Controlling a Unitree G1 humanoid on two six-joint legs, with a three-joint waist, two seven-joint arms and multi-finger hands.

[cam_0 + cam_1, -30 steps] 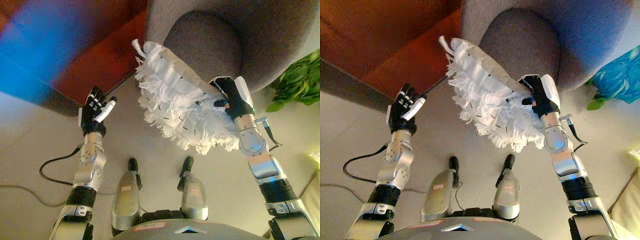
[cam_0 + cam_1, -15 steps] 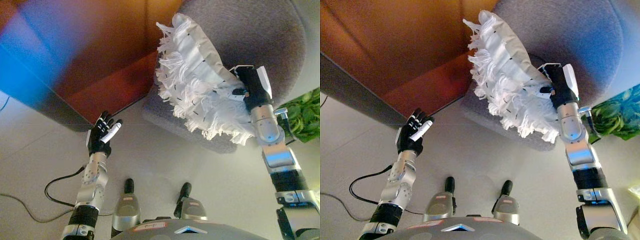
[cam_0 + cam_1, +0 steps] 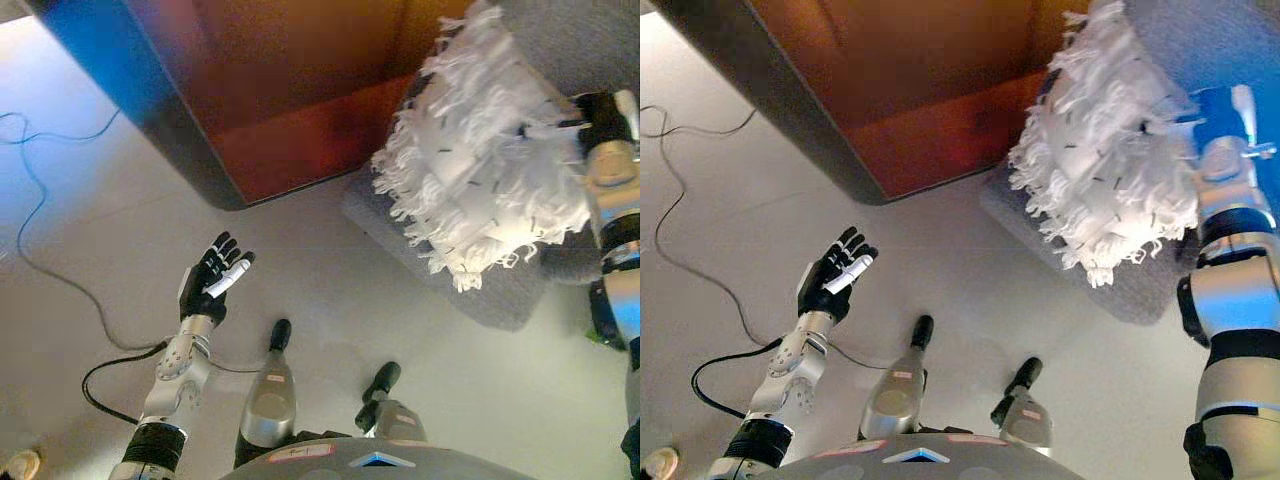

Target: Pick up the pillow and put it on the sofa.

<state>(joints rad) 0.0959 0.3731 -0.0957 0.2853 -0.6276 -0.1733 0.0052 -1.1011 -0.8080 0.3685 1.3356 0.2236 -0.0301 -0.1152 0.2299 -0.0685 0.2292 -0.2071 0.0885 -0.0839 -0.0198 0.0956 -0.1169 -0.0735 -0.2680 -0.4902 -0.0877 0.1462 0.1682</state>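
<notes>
The white fringed pillow hangs in the air over the front part of the grey sofa, with its fringe drooping down. My right hand is at the pillow's right edge, at the far right of the view, with its fingers curled into the cloth. Part of this hand is hidden behind the fringe. My left hand is raised over the pale floor at the lower left. Its fingers are spread open and hold nothing, and it is far from the pillow.
A large red-brown piece of furniture with a dark edge fills the upper middle, just left of the sofa. A thin cable snakes over the pale floor at the left.
The whole view has swung, so sofa and red-brown furniture sit differently. My right hand has carried the pillow up and to the right, over the sofa seat. The left hand stays open.
</notes>
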